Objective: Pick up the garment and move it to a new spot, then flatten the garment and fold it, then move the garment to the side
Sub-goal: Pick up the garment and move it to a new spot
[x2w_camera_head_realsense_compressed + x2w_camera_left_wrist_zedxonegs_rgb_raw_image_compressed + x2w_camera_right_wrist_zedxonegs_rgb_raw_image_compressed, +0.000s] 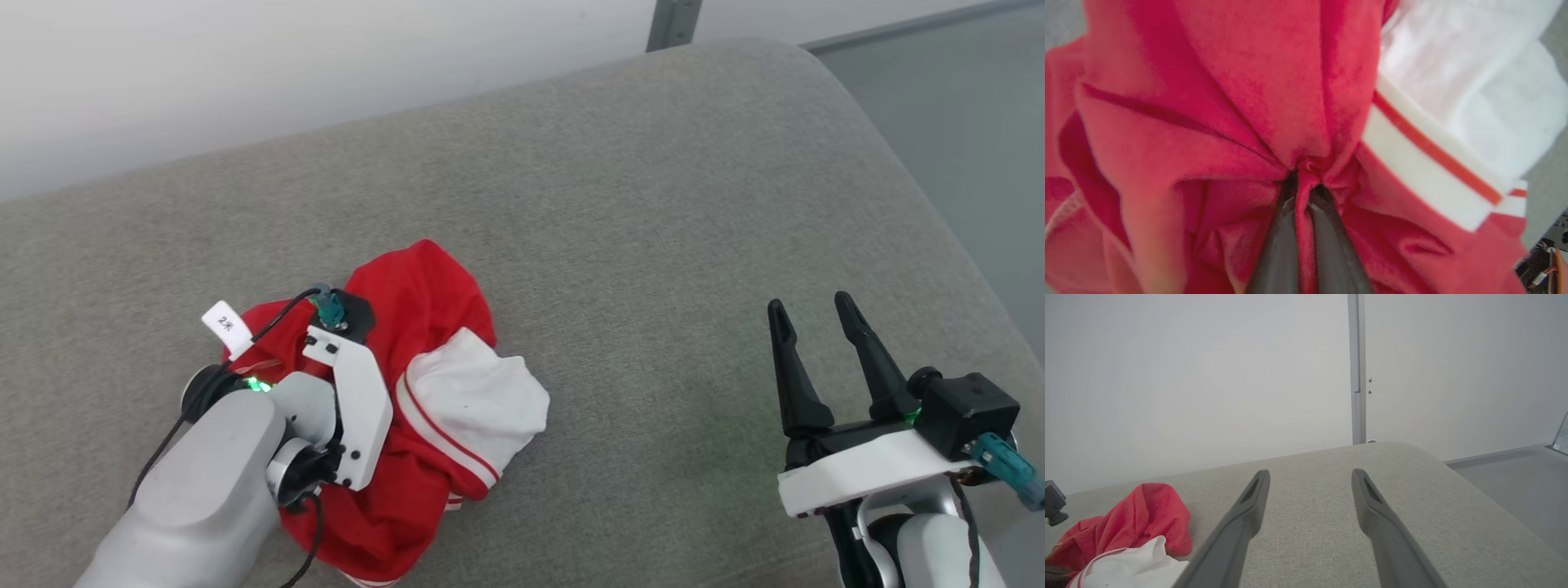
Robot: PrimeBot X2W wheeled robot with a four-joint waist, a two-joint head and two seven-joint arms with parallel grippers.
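Pinching the garment (424,286) — left hand (1304,190).

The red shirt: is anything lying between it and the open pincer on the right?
Nothing visible does. Bare grey cushion is all that lies between the right pincer and the red shirt. The left pincer is shut on a fold of it.

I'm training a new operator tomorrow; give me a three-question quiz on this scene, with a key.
1. True or false: the left tool is shut on a fold of the garment.
2. The right tool is: A) open, above the bare cushion; B) shut on the garment; C) shut, empty.
3. Fill in: the garment's visible sleeve is ___ in colour.
Key: 1 true; 2 A; 3 white.
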